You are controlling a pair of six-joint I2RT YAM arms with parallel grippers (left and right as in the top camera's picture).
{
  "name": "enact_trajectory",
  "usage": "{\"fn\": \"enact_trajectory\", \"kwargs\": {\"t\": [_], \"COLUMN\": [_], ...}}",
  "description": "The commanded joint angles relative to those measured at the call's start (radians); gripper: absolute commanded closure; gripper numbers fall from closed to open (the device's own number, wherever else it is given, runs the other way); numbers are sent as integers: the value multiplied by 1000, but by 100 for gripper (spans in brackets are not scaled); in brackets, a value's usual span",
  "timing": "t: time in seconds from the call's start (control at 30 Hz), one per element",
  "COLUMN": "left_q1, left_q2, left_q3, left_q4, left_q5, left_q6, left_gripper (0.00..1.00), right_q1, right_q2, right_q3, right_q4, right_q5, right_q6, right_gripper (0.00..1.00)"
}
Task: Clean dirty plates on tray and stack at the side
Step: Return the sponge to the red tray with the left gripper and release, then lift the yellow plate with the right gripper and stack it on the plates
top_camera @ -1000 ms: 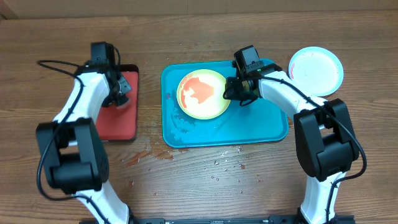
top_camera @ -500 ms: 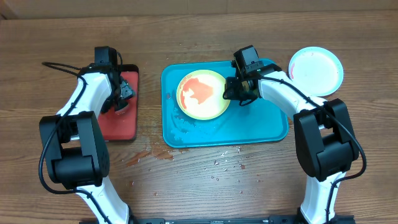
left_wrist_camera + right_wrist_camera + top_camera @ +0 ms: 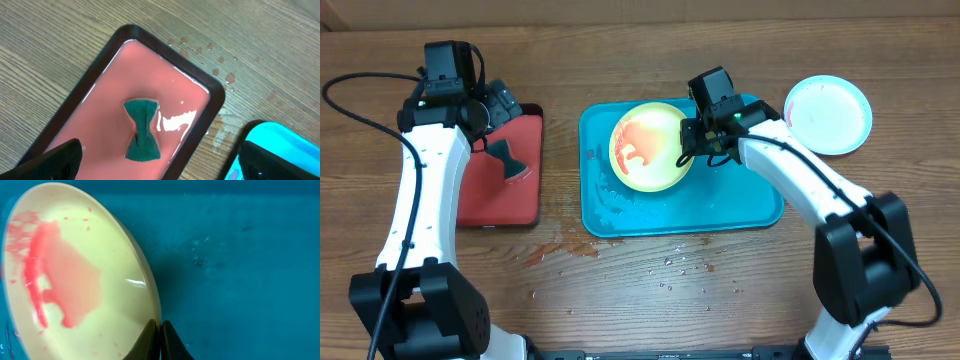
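A yellow-green plate (image 3: 645, 148) (image 3: 75, 270) smeared with red sauce stands tilted over the teal tray (image 3: 740, 195) (image 3: 240, 255). My right gripper (image 3: 694, 143) (image 3: 161, 330) is shut on its right rim. Two more plates (image 3: 828, 113), white on light-blue, lie stacked on the table right of the tray. My left gripper (image 3: 506, 100) (image 3: 159, 147) hangs open above a smaller red tray (image 3: 505, 195) (image 3: 100, 100), with nothing between its fingers. A pinched green sponge (image 3: 506, 160) (image 3: 142, 131) lies on that red tray below it.
Reddish puddles and water drops (image 3: 560, 250) spot the wood in front of both trays, and more drops (image 3: 222, 75) lie beside the red tray. A black cable (image 3: 350, 85) loops off the left arm at the far left.
My left gripper opened, let the sponge drop onto the red tray, and rose away from it. My right gripper tipped the yellow-green plate up a little further.
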Motion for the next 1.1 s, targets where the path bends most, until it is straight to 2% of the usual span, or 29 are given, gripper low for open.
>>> {"fn": "enact_trajectory", "kwargs": {"t": [0.0, 0.33, 0.5, 0.77, 1.07], "left_q1": [5, 5, 5, 5, 5], "left_q2": [11, 16, 16, 16, 16], "left_q3": [8, 8, 8, 8, 8], "left_q4": [0, 0, 0, 0, 0], "left_q5": [4, 4, 4, 4, 4], "left_q6": [-2, -2, -2, -2, -2], "left_gripper": [0, 0, 0, 0, 0], "right_q1": [74, 278, 351, 449, 478], "right_q2": [-77, -79, -79, -79, -79], "right_q3": [44, 97, 100, 100, 100], "right_q4": [-26, -104, -103, -32, 78], "right_q5": [247, 676, 802, 1062, 1236], "right_q6": [-76, -106, -167, -431, -694], "right_gripper": [96, 96, 96, 96, 96]}}
